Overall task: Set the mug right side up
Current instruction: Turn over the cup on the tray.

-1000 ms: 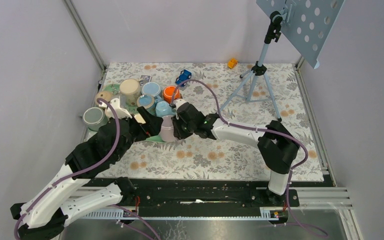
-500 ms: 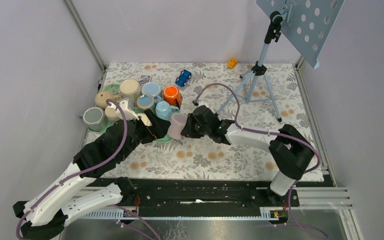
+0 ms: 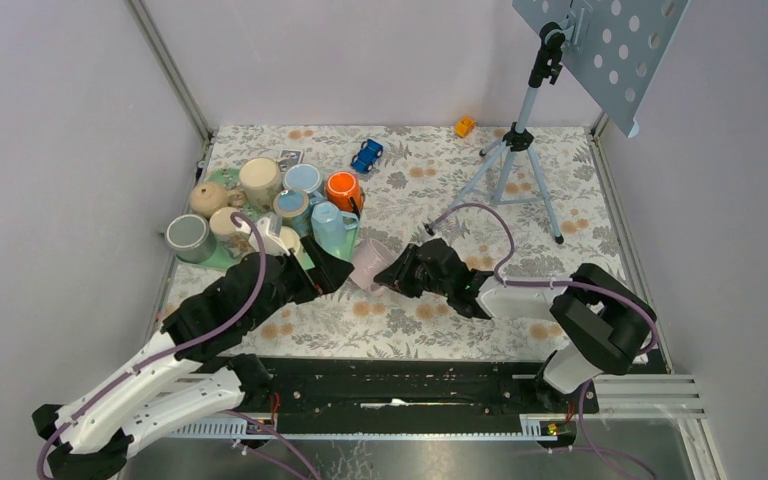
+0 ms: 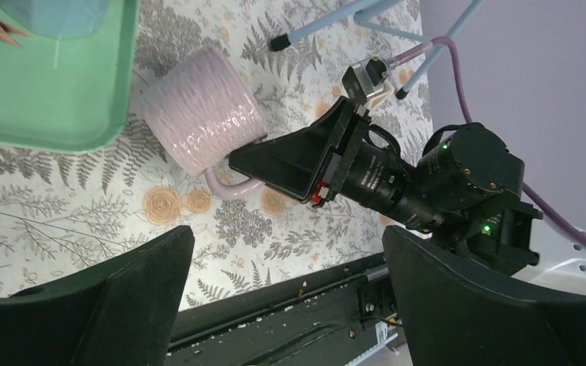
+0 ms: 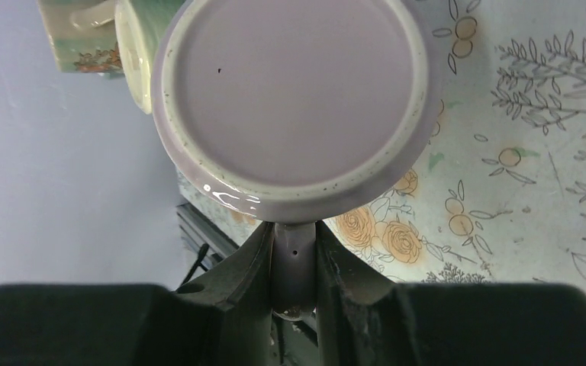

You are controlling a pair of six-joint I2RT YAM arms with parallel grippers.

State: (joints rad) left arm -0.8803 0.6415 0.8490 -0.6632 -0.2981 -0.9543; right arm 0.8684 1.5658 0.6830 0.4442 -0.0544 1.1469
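Mug (image 4: 202, 126) is pale lilac, ribbed, glossy, tipped sideways in the right hand (image 5: 295, 267).

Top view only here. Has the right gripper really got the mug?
Observer: Yes. In the right wrist view the right gripper is shut on the mug's handle.
Operator: Is the left gripper touching it?
Observer: No. The left wrist view shows the left gripper open and apart from the mug.
Operator: Which way is the mug pointing?
Observer: Its base faces the right wrist camera, so it is not upright yet.
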